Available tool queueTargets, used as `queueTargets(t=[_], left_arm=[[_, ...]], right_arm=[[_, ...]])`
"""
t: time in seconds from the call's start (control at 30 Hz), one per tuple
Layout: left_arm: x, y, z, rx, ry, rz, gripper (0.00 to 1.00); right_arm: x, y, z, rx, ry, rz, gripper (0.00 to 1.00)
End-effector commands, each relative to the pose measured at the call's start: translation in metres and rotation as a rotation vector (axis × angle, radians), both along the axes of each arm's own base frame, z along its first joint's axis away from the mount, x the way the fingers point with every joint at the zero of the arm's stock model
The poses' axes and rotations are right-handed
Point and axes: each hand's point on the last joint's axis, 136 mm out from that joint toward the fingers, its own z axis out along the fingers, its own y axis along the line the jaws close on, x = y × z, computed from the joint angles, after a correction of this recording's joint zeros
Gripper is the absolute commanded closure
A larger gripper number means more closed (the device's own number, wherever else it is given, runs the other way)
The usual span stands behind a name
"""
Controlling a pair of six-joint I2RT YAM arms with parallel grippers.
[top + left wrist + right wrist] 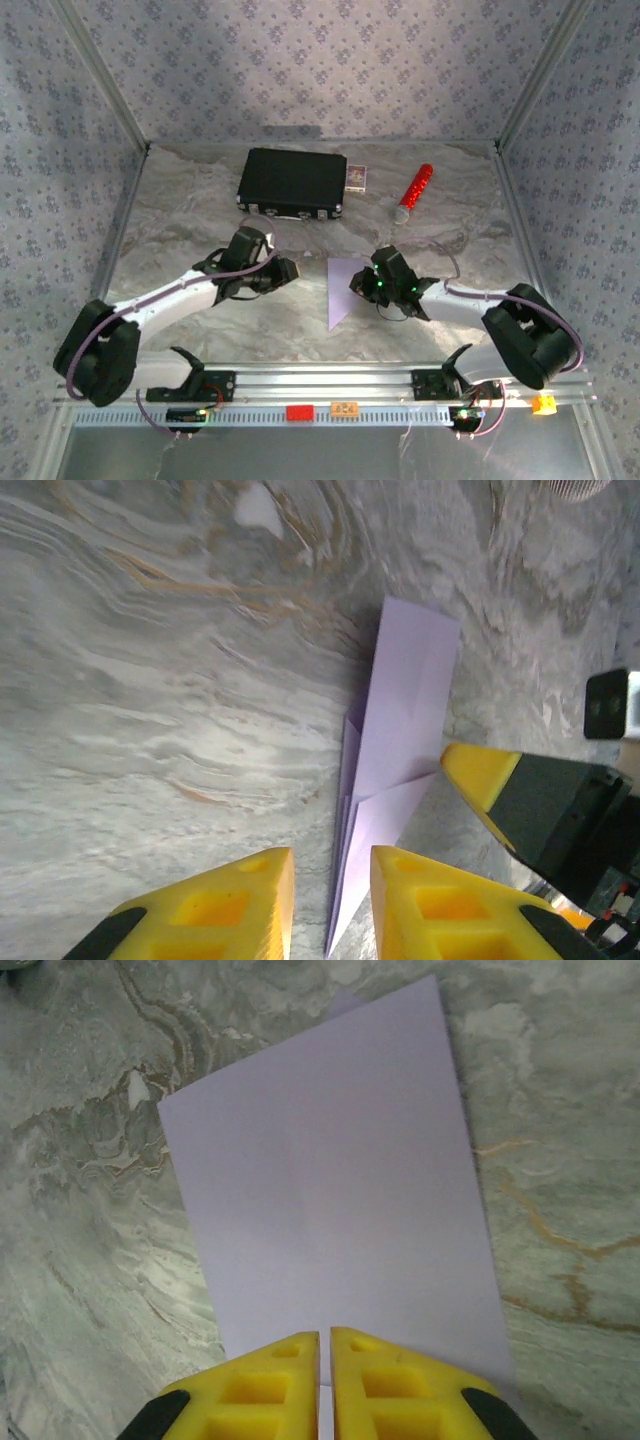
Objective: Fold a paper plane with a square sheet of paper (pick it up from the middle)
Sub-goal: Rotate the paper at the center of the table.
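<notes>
The marbled grey table (200,210) carries everything; at its back lies a black case (293,181), flat and closed. In the middle, between the two arms, lies the sheet of paper (343,285), pale lilac and partly folded, wide at the far end and narrowing to a point at the near end. The left wrist view shows the sheet of paper (405,700) with layered folds along one long edge. The right wrist view shows its broad plain face (330,1200) flat on the table.

The left gripper (292,270) sits just left of the paper. Its yellow fingers (235,900) stand a little apart, and the paper's point shows in the gap, though contact cannot be told. The right gripper (360,284) sits at the paper's right edge; its fingers (275,1380) are closed to a thin slit, tips over the paper's edge.

A red-and-silver cylinder (413,192) lies right of the case; a small box (357,177) sits just beside the case.
</notes>
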Motion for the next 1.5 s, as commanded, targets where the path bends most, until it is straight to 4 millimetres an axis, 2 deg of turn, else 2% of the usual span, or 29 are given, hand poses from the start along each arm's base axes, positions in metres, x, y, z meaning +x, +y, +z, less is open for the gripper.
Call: queueTargets(t=[0.0, 0.1, 0.17, 0.27, 0.37, 0.47, 0.7, 0.9, 1.03, 1.13, 1.3, 1.4, 1.47], left_arm=[[0.002, -0.029, 0.016, -0.040, -0.040, -0.079, 0.77], [-0.004, -0.041, 0.015, -0.027, -0.046, -0.130, 0.80], [-0.004, -0.042, 0.014, -0.020, -0.067, -0.127, 0.80], [-0.001, -0.044, 0.024, -0.044, -0.112, -0.105, 0.80], [0.001, -0.045, 0.037, -0.039, -0.166, -0.087, 0.78], [0.000, -0.045, 0.042, -0.022, -0.198, -0.091, 0.78], [0.000, -0.052, 0.056, -0.031, -0.240, -0.057, 0.77], [-0.002, -0.040, 0.051, 0.060, -0.240, -0.029, 0.76], [0.000, -0.044, 0.060, 0.041, -0.256, -0.028, 0.76], [0.002, -0.047, 0.064, 0.031, -0.284, -0.020, 0.76], [-0.001, -0.054, 0.068, 0.000, -0.302, -0.061, 0.77], [0.002, -0.055, 0.066, -0.025, -0.313, -0.047, 0.76], [0.002, -0.062, 0.063, -0.032, -0.304, -0.075, 0.76]], right_arm=[[0.000, 0.007, 0.004, 0.015, -0.013, 0.057, 0.86], [0.001, 0.011, 0.001, 0.028, 0.008, 0.066, 0.86], [0.000, 0.018, 0.001, 0.042, 0.023, 0.097, 0.88], [-0.005, 0.022, -0.003, 0.033, 0.036, 0.102, 0.88], [-0.010, 0.018, -0.018, 0.004, 0.082, 0.068, 0.87], [-0.016, 0.018, -0.032, -0.002, 0.129, 0.057, 0.88], [-0.037, 0.005, -0.053, -0.037, 0.189, -0.029, 0.88], [-0.033, -0.006, -0.041, -0.061, 0.151, -0.088, 0.86], [-0.023, -0.020, -0.026, -0.084, 0.073, -0.144, 0.82], [-0.016, -0.030, -0.014, -0.116, 0.029, -0.123, 0.81], [-0.025, -0.050, -0.002, -0.084, 0.013, -0.090, 0.78], [-0.028, -0.063, 0.011, -0.065, -0.047, -0.087, 0.69], [-0.032, -0.070, 0.016, -0.050, -0.067, -0.092, 0.67]])
